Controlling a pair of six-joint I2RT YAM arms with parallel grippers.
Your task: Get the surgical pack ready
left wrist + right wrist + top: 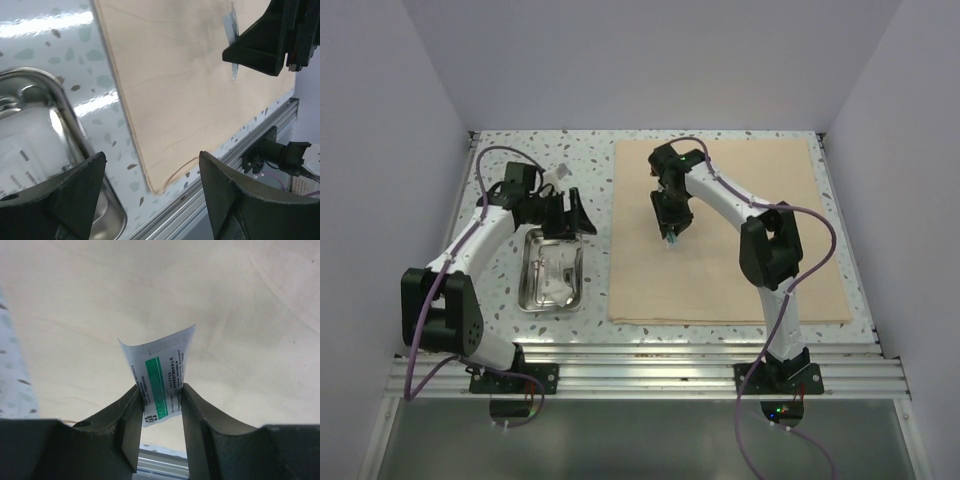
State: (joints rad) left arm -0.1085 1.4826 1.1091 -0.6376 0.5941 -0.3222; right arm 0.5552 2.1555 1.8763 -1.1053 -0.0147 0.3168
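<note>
The big beige cloth (720, 250) lies flat on the right half of the table. Above its left part, my right gripper (672, 232) points down, shut on a small packet (160, 370) with a green stripe and print. The packet is bowed between the two pads (131, 415) and hangs clear of the cloth (240, 315). The small steel tray (525, 272) sits on the speckled table to the left of the cloth. My left gripper (565, 215) is open over the tray's far end, and nothing is between its fingers (75, 185). A pale printed packet (25, 155) lies in the tray (55, 95).
The left wrist view shows the cloth's near left corner (160, 185) close to the metal rail (210, 200) at the table's front edge, and the right gripper (260, 50) with its packet (231, 25) at upper right. White walls close in the table on three sides.
</note>
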